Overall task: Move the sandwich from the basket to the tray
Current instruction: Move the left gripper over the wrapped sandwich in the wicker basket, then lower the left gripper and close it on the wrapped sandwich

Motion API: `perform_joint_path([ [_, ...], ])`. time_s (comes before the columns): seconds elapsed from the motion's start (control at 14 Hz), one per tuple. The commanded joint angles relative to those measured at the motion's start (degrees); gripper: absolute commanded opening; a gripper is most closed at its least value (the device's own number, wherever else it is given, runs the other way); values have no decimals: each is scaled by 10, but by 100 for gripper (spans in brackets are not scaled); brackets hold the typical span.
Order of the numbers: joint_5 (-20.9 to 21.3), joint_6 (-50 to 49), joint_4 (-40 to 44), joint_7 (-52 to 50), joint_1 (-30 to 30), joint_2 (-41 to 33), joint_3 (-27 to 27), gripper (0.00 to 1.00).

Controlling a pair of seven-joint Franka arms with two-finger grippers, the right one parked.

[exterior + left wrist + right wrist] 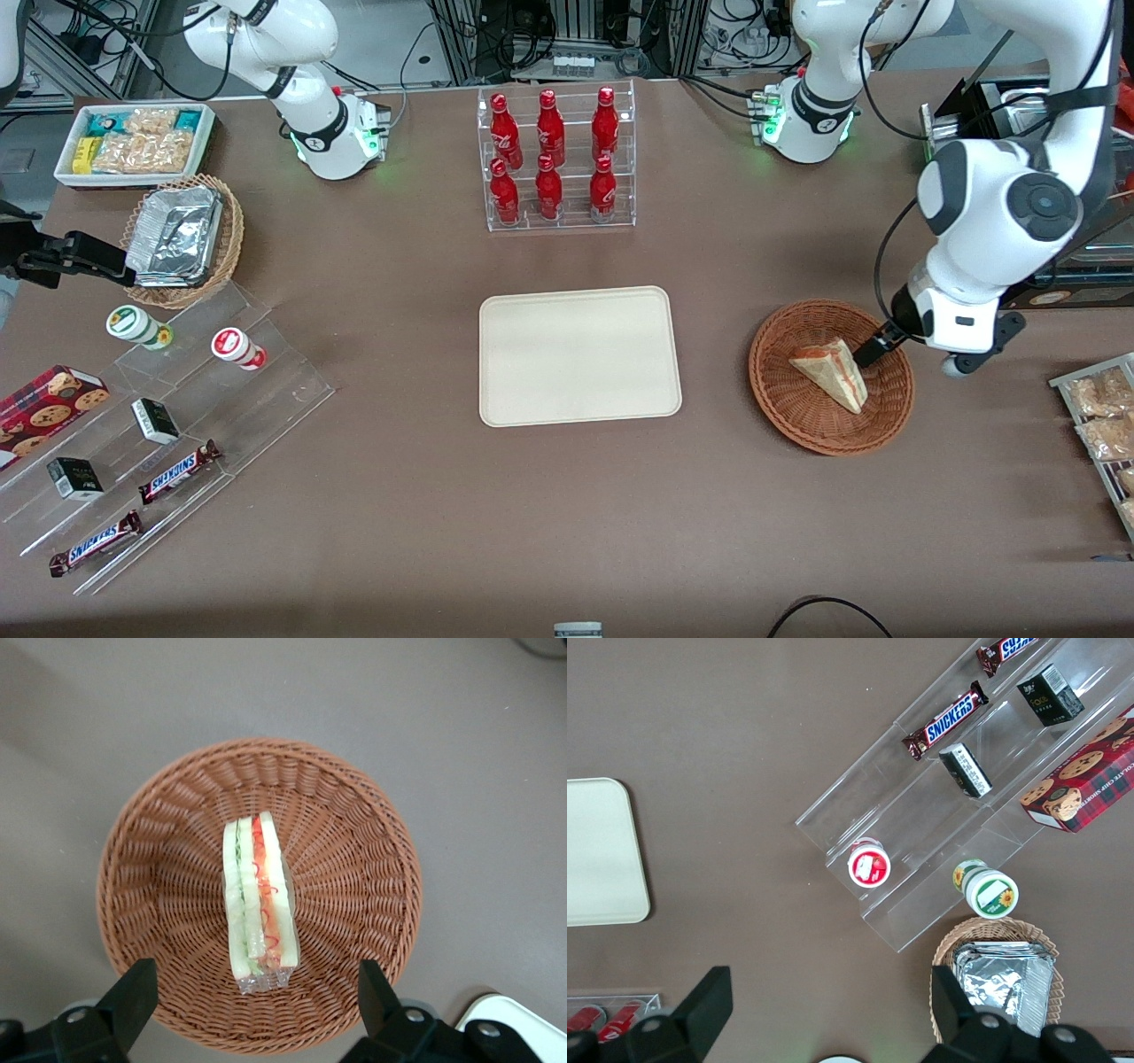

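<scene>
Sandwich (831,371), one wedge, lying in the one reddish-brown wicker basket (797,416) toward the working arm's end of the counter (399,496).

Front view: we log the hand (866,351) high over the basket rim, just beside the wedge's upper end, on the side toward the working arm's end of the counter. One cream tray (580,355) sits bare at the counter's middle, well apart from the basket. Six red bottles (549,151) stand in a clear rack, farther from the camera than the tray.

Left wrist view: we count one sandwich (258,904) near the basket's (354,859) centre, filling stripe up. Its long axis runs toward the hand (255,992), whose fingers (133,997) stand spread wide, one either side of the near end, pinching nothing. We judge a long descent brings them astride the wedge.

Right wrist view: two Snickers bars (945,719), one foil-container basket (1005,979).
</scene>
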Motion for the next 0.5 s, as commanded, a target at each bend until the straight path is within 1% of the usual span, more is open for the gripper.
perform_joint_path([
  [0.0, 9, 41, -43, -31, 1, -13, -13, 100],
  [0.21, 9, 107, -81, -33, 1, -6, -14, 100],
  [0.43, 9, 132, -86, -35, 1, 18, -14, 100],
])
